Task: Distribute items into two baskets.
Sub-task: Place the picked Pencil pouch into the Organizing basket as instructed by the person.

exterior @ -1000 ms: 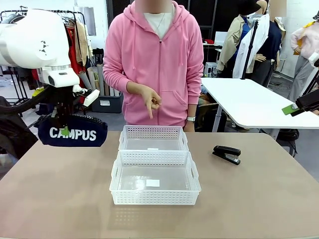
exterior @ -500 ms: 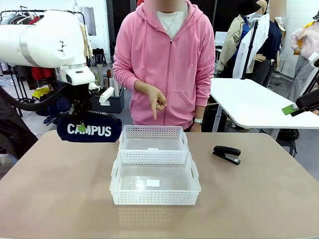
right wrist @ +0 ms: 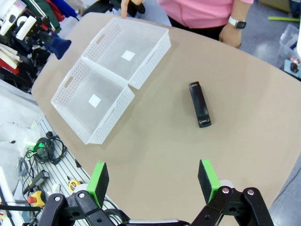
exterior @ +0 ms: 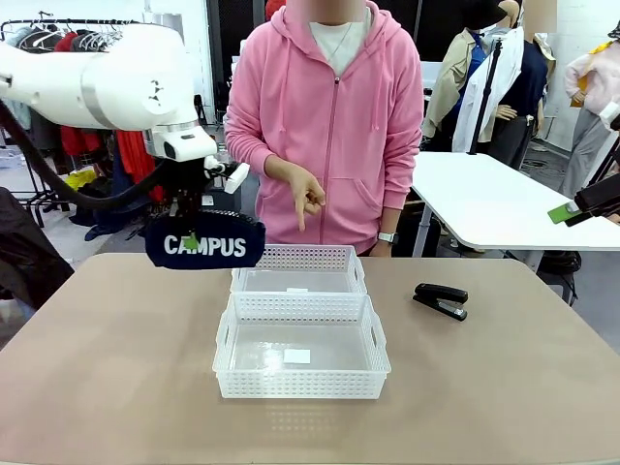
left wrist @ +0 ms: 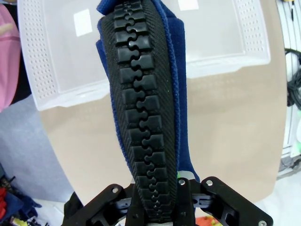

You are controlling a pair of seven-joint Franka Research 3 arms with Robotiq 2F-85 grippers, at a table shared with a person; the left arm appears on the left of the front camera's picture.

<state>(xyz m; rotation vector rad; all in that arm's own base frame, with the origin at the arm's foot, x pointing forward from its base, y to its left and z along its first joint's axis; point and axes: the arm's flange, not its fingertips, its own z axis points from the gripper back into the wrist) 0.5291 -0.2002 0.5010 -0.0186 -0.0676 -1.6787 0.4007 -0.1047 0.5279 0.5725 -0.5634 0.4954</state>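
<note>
- Grips navy CAMPUS pouch (exterior: 205, 244) by its zip edge in the clamped left end effector (exterior: 191, 238), aloft beside the far basket (exterior: 295, 257), at its left corner.
- Shows right end effector (right wrist: 153, 181) apart, empty; black stapler (exterior: 441, 299) on counter (exterior: 116, 368), right of near basket (exterior: 300, 383).
- Needs centring over a basket, lowering inside the rim, then release.

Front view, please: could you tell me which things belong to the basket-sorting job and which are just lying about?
Job: pouch, stapler, far basket, near basket.
Lying about: white side table, clothes rack.
</note>
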